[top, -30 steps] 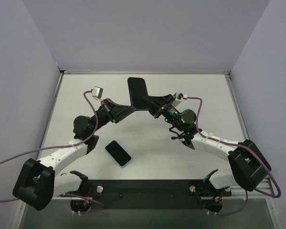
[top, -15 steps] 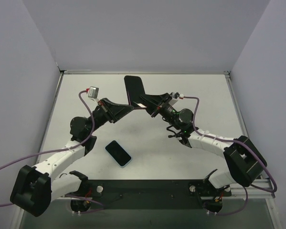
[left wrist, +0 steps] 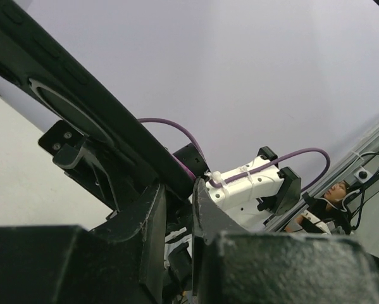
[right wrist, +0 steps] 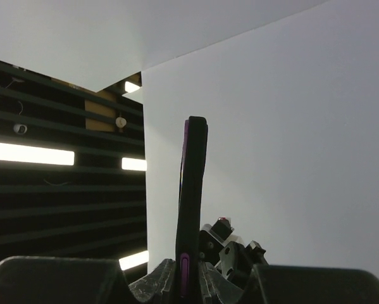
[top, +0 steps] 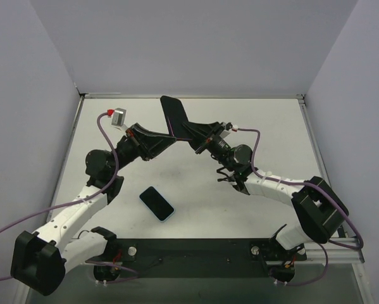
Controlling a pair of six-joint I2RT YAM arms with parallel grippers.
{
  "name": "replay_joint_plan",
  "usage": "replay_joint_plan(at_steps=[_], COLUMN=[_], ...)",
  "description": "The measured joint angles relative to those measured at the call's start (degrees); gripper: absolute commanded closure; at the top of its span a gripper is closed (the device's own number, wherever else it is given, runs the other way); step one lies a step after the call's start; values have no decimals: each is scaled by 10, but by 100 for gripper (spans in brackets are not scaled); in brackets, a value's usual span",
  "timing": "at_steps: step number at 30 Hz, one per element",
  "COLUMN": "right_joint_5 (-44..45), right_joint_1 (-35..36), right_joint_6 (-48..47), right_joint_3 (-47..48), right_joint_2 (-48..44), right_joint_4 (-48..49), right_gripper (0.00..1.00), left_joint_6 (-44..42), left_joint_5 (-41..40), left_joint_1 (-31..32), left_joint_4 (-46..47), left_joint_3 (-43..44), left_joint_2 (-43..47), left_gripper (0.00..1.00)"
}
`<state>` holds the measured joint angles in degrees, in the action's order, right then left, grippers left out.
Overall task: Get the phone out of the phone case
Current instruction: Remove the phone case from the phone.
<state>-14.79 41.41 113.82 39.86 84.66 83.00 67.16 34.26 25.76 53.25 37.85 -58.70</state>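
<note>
A black phone case (top: 174, 114) with a purple edge is held upright above the table's far middle. My right gripper (top: 190, 134) is shut on its lower end; in the right wrist view the case (right wrist: 192, 190) stands edge-on between the fingers of that gripper (right wrist: 189, 278). My left gripper (top: 171, 139) meets the same lower end from the left, its jaws closed narrowly on the case's edge (left wrist: 81, 95) where the left gripper (left wrist: 176, 190) shows in its own wrist view. A phone (top: 156, 203) with a dark screen and light-blue rim lies flat on the table.
The white table (top: 271, 126) is walled by grey panels at the back and sides. A metal rail (top: 189, 96) runs along its far edge. The arm bases and a black bar (top: 195, 250) sit at the near edge.
Both grippers have moved left and slightly farther back with the case. The case's top has tilted more to the left. The phone on the table has not moved.
</note>
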Motion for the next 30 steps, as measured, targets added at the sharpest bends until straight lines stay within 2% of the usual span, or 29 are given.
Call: replay_joint_plan(at_steps=[15, 20, 23, 26, 27, 30], right_joint_5=[-5, -7, -23, -54, -63, -84], right_joint_1=[14, 6, -10, -44, -53, -74], right_joint_6=[54, 53, 33, -14, -33, -104], right_joint_3=[0, -9, -34, -81, -92, -108], right_joint_2=[6, 2, -13, -27, -30, -59], right_joint_4=[0, -3, -19, -71, -90, -147], right_gripper=[100, 100, 100, 100, 100, 100], left_joint_6=[-33, -33, -20, -9, -10, -2], left_joint_5=[37, 47, 61, 61, 57, 56], left_joint_1=[-5, -18, -58, -141, -158, -165], left_joint_4=[27, -6, -40, -89, -109, -146], left_joint_3=[8, 8, -8, -19, -19, -29], left_joint_2=[1, 14, 47, 103, 114, 122], left_gripper=[100, 100, 84, 50, 35, 18])
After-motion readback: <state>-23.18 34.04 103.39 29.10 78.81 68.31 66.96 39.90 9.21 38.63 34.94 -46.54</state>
